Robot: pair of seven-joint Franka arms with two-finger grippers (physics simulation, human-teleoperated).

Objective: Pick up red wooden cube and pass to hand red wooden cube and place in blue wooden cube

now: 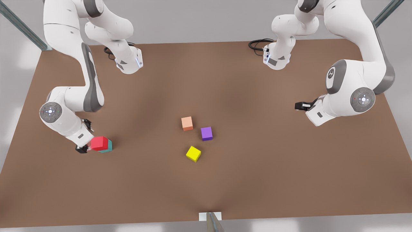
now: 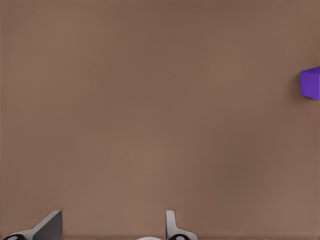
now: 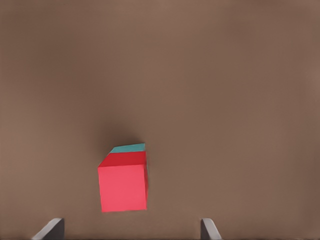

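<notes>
As the red wooden cube (image 3: 123,186) is seen resting on the blue wooden cube (image 3: 129,148), placement is judged done. The right pincer (image 1: 84,140) is spread empty just beside it; the left pincer (image 1: 301,105) waits open, well apart.

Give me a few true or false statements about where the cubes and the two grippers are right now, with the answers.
1. The red wooden cube sits on top of the blue wooden cube. True.
2. The right gripper has its fingers shut on the red wooden cube. False: the fingers are open, with the cube just ahead of them.
3. The left gripper waits over bare table at the front view's right. True.
4. The purple cube is stacked on the yellow cube. False: both lie apart on the table.
5. The pale orange cube touches the red wooden cube. False: it lies far off, beside the purple cube.
</notes>
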